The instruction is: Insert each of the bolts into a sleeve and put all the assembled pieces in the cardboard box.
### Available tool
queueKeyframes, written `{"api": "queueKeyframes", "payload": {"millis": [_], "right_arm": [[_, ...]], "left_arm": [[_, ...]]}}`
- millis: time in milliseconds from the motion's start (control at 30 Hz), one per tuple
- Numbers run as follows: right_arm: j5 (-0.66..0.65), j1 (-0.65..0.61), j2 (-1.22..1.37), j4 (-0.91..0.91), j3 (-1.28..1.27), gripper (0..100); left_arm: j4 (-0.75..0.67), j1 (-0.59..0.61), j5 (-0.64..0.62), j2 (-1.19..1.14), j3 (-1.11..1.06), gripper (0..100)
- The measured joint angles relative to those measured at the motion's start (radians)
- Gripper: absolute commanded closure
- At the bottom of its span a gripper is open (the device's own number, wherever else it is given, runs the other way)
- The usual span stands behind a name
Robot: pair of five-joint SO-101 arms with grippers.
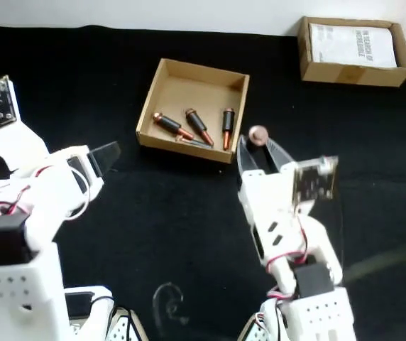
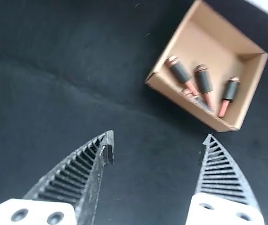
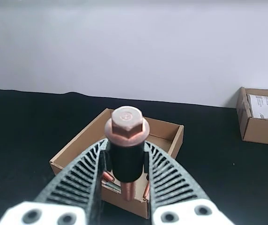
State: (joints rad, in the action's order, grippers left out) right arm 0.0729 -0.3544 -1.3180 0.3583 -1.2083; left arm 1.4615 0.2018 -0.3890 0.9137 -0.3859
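Now the right gripper point(image 3: 126, 146) clenches a sleeved bolt point(image 3: 126, 127) just beside the box point(image 1: 240, 82) corner; released here, it could miss onto the table point(image 1: 153, 213). The left gripper point(image 2: 158, 138) hangs open.

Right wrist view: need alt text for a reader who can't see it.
The right gripper is shut on an assembled bolt and sleeve, copper hex head facing the camera. Behind it an open cardboard box sits on the black table, with a second box farther off near a white wall.
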Motion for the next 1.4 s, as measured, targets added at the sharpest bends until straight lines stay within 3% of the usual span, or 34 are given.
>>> {"api": "queueKeyframes", "payload": {"millis": [300,700,900,1400], "right_arm": [[0.0,0.0,0.43,0.0,0.328,99.2],[0.0,0.002,0.895,0.0,0.643,99.2],[0.0,0.005,1.143,0.0,0.818,99.2],[0.0,0.006,1.74,0.002,1.363,99.2]], "left_arm": [[-0.235,0.066,0.0,0.095,-0.377,71],[-0.598,0.068,0.123,0.585,-0.957,71],[-0.617,0.072,0.164,0.873,-1.175,70],[-0.566,0.11,0.192,0.884,-1.292,70]]}}
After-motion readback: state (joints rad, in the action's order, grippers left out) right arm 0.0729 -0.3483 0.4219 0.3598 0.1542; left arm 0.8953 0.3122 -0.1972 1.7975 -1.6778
